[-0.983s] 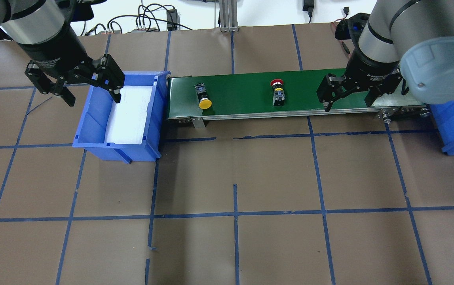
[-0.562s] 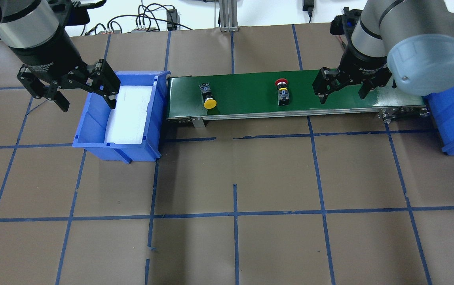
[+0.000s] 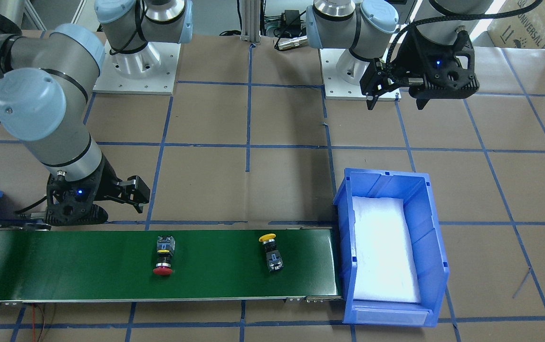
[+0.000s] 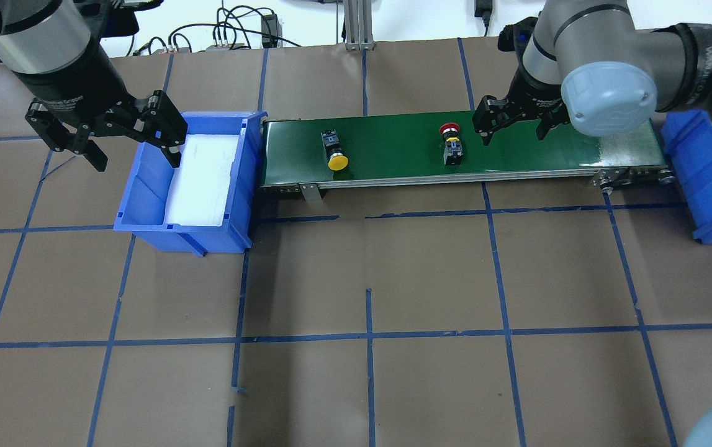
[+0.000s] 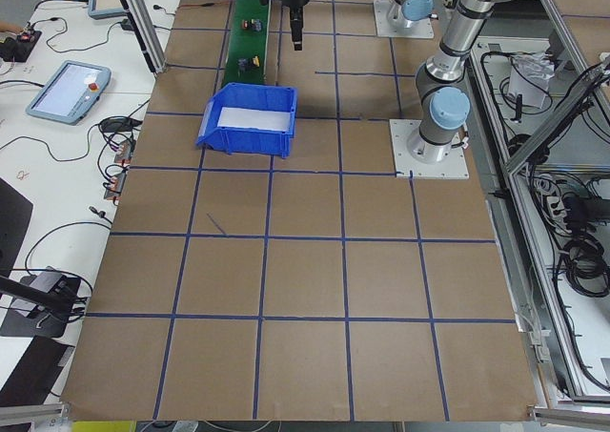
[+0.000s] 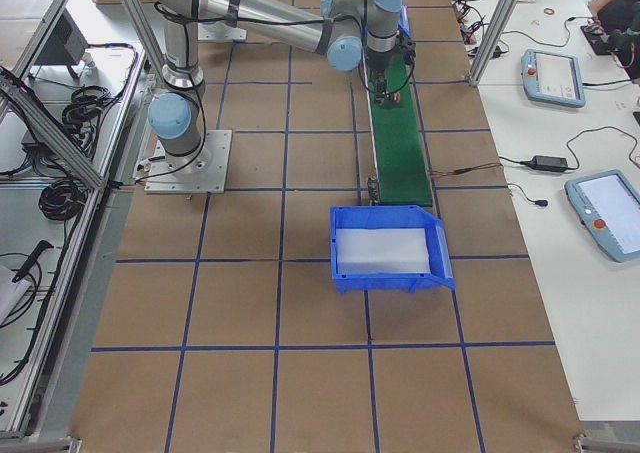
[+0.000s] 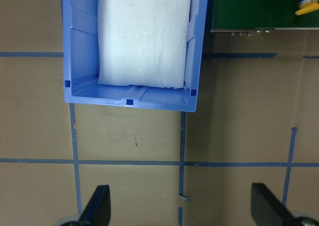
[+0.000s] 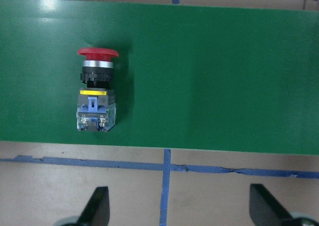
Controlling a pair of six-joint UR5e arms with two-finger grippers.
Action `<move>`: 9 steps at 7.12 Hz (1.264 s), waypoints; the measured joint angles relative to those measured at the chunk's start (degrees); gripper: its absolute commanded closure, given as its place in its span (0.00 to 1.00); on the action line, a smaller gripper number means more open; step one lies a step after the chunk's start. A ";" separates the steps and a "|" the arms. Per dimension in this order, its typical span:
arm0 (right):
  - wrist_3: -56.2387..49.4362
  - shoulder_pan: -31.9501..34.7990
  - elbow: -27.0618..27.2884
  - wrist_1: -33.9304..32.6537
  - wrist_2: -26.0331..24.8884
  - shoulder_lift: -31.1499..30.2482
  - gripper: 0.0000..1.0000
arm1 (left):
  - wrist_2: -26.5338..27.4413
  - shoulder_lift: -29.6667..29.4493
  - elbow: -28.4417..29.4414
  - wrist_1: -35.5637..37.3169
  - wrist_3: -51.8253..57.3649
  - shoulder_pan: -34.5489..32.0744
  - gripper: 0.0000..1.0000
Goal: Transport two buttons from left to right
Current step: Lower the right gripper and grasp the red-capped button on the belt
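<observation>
The red button (image 4: 450, 144) lies on the green conveyor belt (image 4: 393, 139), near its middle; it also shows in the front view (image 3: 164, 257) and the right wrist view (image 8: 95, 94). The yellow button (image 4: 334, 153) lies on the belt's left part, cap toward the front; it also shows in the front view (image 3: 270, 251). My right gripper (image 4: 514, 131) is open and empty, just right of the red button, above the belt's front edge. My left gripper (image 4: 135, 155) is open and empty, high up near the front end of the blue bin (image 4: 138, 186).
The blue bin holds a white foam pad (image 4: 203, 180) and stands against the belt's left end. A second blue bin (image 4: 706, 171) stands at the belt's right end. Cables lie behind the belt at the table's back edge.
Both buttons have shifted to the right along the belt. My right gripper has moved left and back, closer to the red button. My left gripper has drawn back a little to the left.
</observation>
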 measured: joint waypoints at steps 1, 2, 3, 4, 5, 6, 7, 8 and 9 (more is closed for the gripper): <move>1.11 0.00 -0.29 -1.43 0.23 1.68 0.00 | 0.06 0.10 0.02 -0.03 -0.02 0.00 0.00; 2.14 0.00 -0.77 -2.62 0.31 3.09 0.00 | 0.11 0.26 -0.04 -0.06 0.00 -0.03 0.00; 3.02 0.02 -1.74 -3.15 0.34 4.43 0.00 | 0.16 0.36 -0.08 0.02 0.01 -0.07 0.00; 3.53 0.06 -2.77 -3.37 0.45 5.83 0.00 | 0.18 0.39 -0.12 0.02 0.02 -0.07 0.00; 4.47 0.07 -3.47 -3.45 0.97 6.92 0.00 | 0.19 0.41 -0.19 -0.04 0.02 -0.04 0.00; 5.72 0.08 -3.75 -3.47 2.35 7.50 0.00 | 0.21 0.42 -0.23 -0.16 0.02 0.01 0.00; 6.36 0.08 -3.85 -3.54 3.93 7.97 0.00 | 0.25 0.42 -0.25 -0.35 0.02 0.02 0.00; 6.58 0.09 -3.88 -3.76 4.63 8.44 0.00 | 0.27 0.42 -0.26 -0.46 0.02 0.02 0.00; 6.64 0.08 -3.88 -4.10 4.79 9.07 0.00 | 0.28 0.42 -0.30 -0.48 0.02 0.00 0.00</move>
